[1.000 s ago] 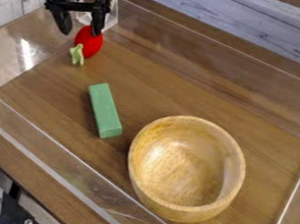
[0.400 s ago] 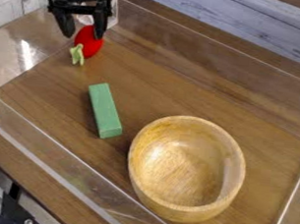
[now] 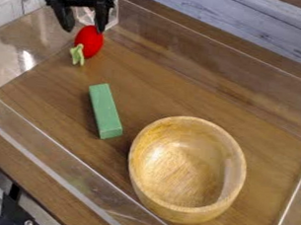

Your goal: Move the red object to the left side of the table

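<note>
So there's only the one camera view, looking down across the table (image 3: 208,85) from a corner.

Progress check: the red object (image 3: 88,41) is sitting on the wood way up in the upper left of the frame, close to the acrylic wall on that side. If that edge counts as the left side, I'd say the job looks basically done. The fruit is down on the table and nothing is holding it. All that seems left is for me to back off and clear out.

My gripper (image 3: 78,21) is right at the top left of the frame, pointing down, jaws spread wide with nothing between them. The red object lies just below my fingertips in the picture, a touch to the right, and my right fingertip overlaps the top of it, so I can't see a clear gap.

The green block (image 3: 106,111) is mid-left, well apart from the fruit, and the wooden bowl (image 3: 187,167) fills the lower right.
</note>
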